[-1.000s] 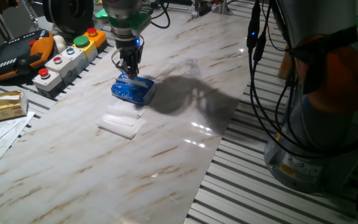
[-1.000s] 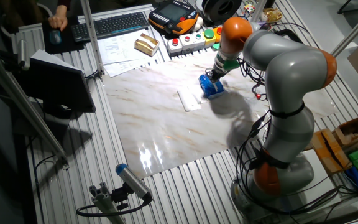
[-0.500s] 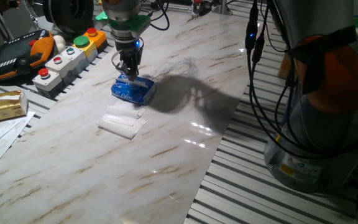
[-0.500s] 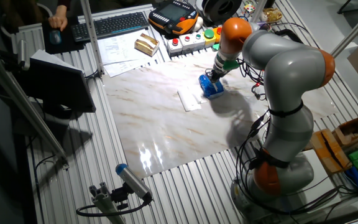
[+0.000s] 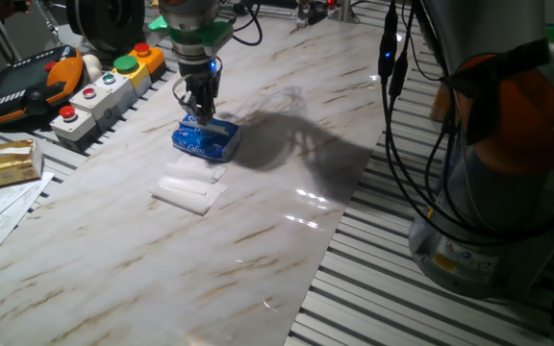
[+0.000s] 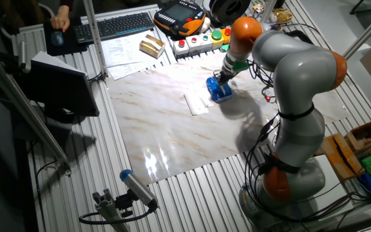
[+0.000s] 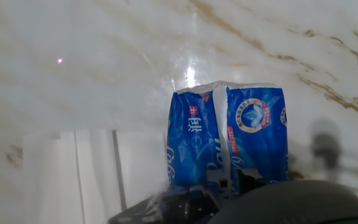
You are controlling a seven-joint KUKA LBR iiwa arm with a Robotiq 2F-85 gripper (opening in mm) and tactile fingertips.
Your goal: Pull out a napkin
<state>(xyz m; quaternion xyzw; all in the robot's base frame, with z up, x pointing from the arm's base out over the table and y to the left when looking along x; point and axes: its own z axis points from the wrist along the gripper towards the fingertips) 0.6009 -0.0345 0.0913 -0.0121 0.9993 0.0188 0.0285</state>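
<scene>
Marble-patterned tabletop [image 5: 287,240] bears blue tissue pack [image 5: 204,140] beside white napkin [image 5: 188,187].

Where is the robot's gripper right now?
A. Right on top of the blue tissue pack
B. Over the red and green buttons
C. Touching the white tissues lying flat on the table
A: the gripper stands straight down on the blue tissue pack, with the white tissues lying apart beside it.

The tissue pack [image 5: 205,140] lies on the table [image 5: 277,240]. A napkin [image 5: 190,188] lies flat just beside it, nearer the front. The gripper [image 5: 200,108] is right above the pack. A button box [image 5: 104,91] sits behind, at the table's edge.
</scene>
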